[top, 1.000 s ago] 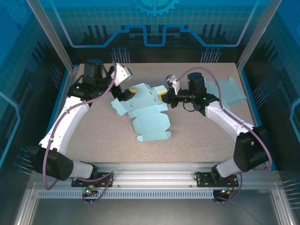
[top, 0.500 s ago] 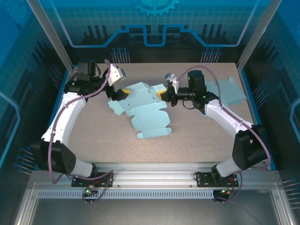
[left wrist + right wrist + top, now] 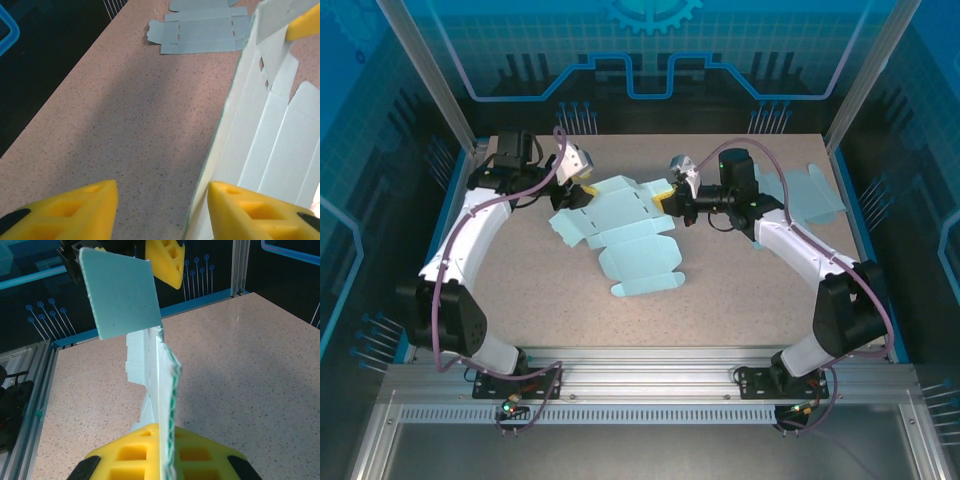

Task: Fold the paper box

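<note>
Box [image 3: 635,235] judged light, floppy card, best gripped at flap edges | right hand [image 3: 666,203] was clamped on its centre-frame flap | left hand [image 3: 583,191] stood apart astride the upper-left edge

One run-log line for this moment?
box: unfolded | left fingers: open at its left edge | right fingers: shut on its right edge | spare sheet: far right

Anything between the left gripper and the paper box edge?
Nothing visible. The left gripper stands open, with the raised edge of the paper box just inside one finger and bare table across the rest of the gap. The right gripper is shut on the box's far side.
</note>
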Robot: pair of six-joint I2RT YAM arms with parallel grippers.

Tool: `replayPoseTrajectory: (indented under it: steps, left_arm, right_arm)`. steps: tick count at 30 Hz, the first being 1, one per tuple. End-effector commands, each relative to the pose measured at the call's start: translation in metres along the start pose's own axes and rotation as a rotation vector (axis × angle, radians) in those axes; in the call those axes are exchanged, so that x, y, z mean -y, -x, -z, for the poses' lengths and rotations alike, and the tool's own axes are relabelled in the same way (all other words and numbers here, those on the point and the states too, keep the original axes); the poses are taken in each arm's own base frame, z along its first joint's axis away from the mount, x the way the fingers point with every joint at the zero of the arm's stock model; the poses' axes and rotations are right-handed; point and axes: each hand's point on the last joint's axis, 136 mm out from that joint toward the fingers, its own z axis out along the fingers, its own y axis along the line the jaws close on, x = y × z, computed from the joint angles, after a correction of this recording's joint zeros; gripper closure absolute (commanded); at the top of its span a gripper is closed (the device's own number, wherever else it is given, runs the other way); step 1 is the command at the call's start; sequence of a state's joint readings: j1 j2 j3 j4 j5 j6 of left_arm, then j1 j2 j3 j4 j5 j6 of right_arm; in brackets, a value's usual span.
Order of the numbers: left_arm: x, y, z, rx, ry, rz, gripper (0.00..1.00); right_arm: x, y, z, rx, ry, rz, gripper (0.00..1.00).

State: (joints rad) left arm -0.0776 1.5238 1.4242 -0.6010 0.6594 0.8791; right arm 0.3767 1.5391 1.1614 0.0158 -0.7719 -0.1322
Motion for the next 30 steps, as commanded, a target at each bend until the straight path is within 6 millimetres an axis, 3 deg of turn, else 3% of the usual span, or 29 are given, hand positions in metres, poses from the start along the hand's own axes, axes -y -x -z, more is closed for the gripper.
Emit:
replayPoseTrajectory:
  steps: [1,6,16,19,23,30]
  left_arm:
    - [0.005,0.007,0.000,0.002,-0.030,-0.028,0.59]
    - [0.008,0.006,-0.003,-0.016,-0.030,-0.037,0.86]
    - [0.003,0.005,-0.019,-0.089,0.122,-0.113,1.00]
    - [0.005,0.004,-0.031,-0.123,0.205,-0.189,1.00]
    - [0.011,-0.007,-0.048,-0.175,0.258,-0.241,1.00]
    - [0.010,-0.016,-0.079,-0.228,0.407,-0.387,1.00]
  right_arm:
    - [0.003,0.010,0.002,0.022,0.015,0.020,1.00]
    - [0.008,0.008,0.001,0.018,0.003,0.007,1.00]
    - [0.028,-0.013,0.002,-0.018,-0.106,-0.082,1.00]
    - [0.039,-0.027,0.009,-0.053,-0.209,-0.145,0.81]
    - [0.053,-0.047,0.029,-0.099,-0.391,-0.252,0.62]
    - [0.060,-0.066,0.097,-0.115,-0.726,-0.457,0.51]
